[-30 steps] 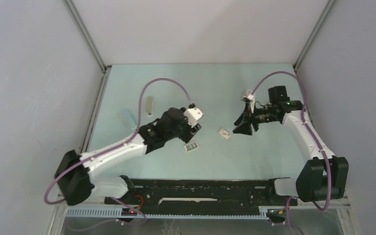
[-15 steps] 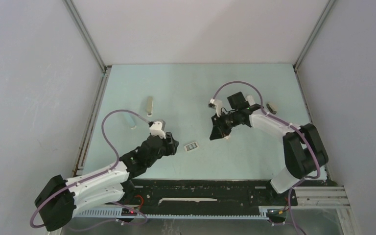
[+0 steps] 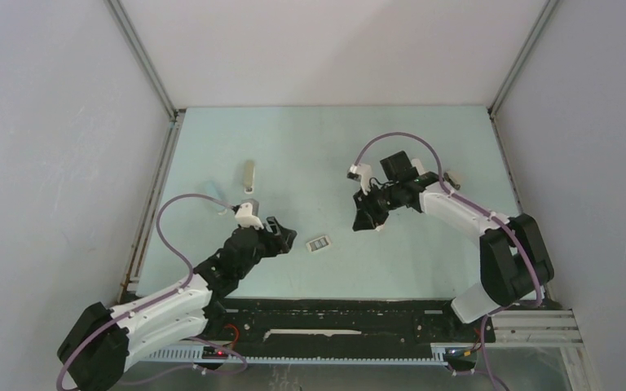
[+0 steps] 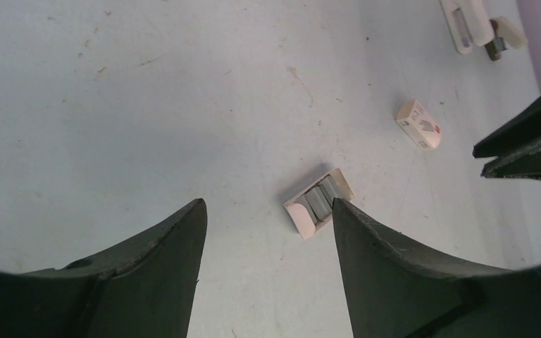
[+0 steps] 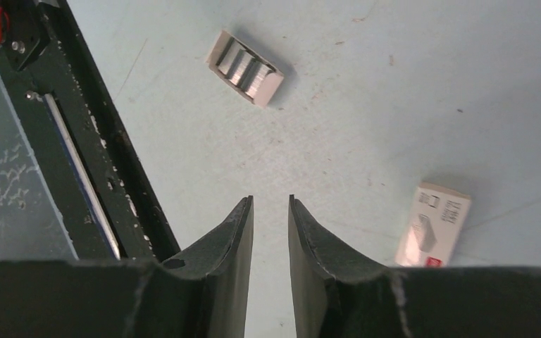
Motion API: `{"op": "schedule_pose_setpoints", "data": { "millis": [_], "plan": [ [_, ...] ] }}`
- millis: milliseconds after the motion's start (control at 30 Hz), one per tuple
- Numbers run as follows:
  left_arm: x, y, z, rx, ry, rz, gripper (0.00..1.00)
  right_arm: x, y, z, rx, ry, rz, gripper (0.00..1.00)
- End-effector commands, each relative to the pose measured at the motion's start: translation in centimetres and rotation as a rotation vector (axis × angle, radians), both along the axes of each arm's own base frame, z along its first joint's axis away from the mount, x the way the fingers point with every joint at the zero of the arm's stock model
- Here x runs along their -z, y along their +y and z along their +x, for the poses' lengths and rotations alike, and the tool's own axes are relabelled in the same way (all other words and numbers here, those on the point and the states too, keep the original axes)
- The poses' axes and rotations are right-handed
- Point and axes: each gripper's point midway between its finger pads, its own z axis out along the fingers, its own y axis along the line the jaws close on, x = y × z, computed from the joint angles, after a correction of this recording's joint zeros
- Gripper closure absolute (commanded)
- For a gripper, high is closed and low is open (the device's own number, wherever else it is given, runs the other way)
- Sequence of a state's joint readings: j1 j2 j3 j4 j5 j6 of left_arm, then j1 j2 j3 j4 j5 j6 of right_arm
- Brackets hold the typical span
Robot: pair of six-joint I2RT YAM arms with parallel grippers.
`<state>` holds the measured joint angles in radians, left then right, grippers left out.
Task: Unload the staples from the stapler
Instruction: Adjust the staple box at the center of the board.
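Far right on the pale table (image 3: 310, 138), just behind the right arm's forearm, the stapler (image 4: 459, 24) lies flat w/ neither arm touching it. A small tan-and-dark piece sits just beside one end; it is too small to tell whether that is its magazine slid out. Nearer the middle, a short open tray (image 4: 297, 213) holds the staples (image 4: 320, 201), grey metallic strips side by side, and a printed box (image 4: 418, 124) sits near it, toward the right. The left gripper (image 4: 268, 205) hovers low over the table just left of the tray, jaws wide apart, nothing btwn them. The right gripper (image 5: 270, 201) hangs near the printed box, jaws nearly together w/ a slim gap, also empty. Judging from this, the job looks midway at best: strips are in the tray, but the pics don't show whether they came out of the stapler, nor whether more sit inside it. What's left, prob.: get a hold on the stapler and confirm its channel is bare. The stapler itself reads as bright white plastic, oblong w/ rounded ends. A beige bar (image 3: 249, 175) lies well apart, at far left.
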<state>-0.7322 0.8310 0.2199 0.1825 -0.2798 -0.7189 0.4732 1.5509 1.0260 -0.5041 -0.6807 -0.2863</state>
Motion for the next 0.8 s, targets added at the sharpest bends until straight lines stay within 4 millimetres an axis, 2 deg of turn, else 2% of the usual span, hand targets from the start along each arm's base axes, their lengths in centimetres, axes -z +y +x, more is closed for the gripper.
{"op": "schedule_pose_setpoints", "data": {
  "millis": [0, 167, 267, 467, 667, 767],
  "plan": [
    [-1.2, -1.1, 0.1, 0.046, -0.033, -0.11, 0.28, -2.4, -2.0, 1.8, 0.019, -0.116, 0.012, 0.66],
    [-0.5, -1.4, 0.0, 0.058, 0.0, -0.141, 0.29, -2.8, -3.9, 2.4, 0.08, -0.127, 0.038, 0.65],
    [-0.2, -1.7, 0.1, 0.066, 0.019, -0.142, 0.29, -2.6, -3.7, 2.3, 0.096, -0.127, 0.056, 0.65],
    [0.6, -2.5, 0.1, 0.092, 0.069, -0.141, 0.37, -0.9, -0.7, 0.9, 0.087, -0.061, 0.046, 0.68],
    [1.5, -2.6, -0.1, 0.095, 0.104, -0.134, 0.38, 1.9, 1.8, 2.7, 0.251, 0.067, -0.015, 0.74],
    [1.8, -2.6, 0.0, 0.085, 0.115, -0.131, 0.46, 3.2, 2.8, 3.1, 0.295, 0.161, -0.035, 0.76]
  ]
}}
